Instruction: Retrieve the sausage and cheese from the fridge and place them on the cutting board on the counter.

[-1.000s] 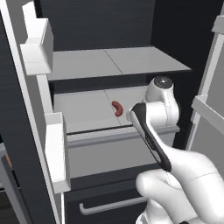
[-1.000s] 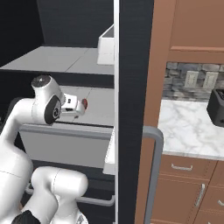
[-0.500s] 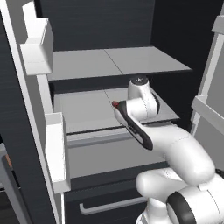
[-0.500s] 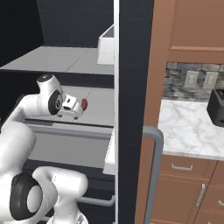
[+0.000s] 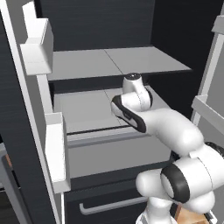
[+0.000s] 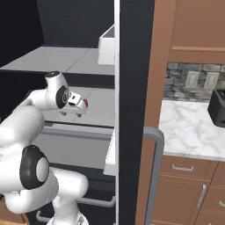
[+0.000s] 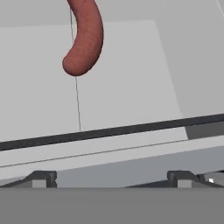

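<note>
- Your end effector (image 7: 111,177) is spread wide and holds nothing; in the hand view both finger tips sit at the bottom edge with the grey-blue drawer front between them.
- The sausage (image 7: 84,37) lies on the grey middle shelf (image 5: 85,111) inside the fridge (image 6: 136,66), past the shelf's dark front lip.
- From the end effector, the sausage sits toward 11 o'clock in the hand view, ahead of the finger tips and a little left of their midline, well apart from both.
- Its long axis runs roughly 12 to 6, curving slightly, so it points along your approach and the jaws should straddle it across its width.
- In the right base view the sausage shows as a small red spot just beyond the hand; how close it really is I can't quite judge from there.
- My read: you're on the reach step, nothing grasped yet. Push forward over the lip, shift left to centre, then close.
</note>
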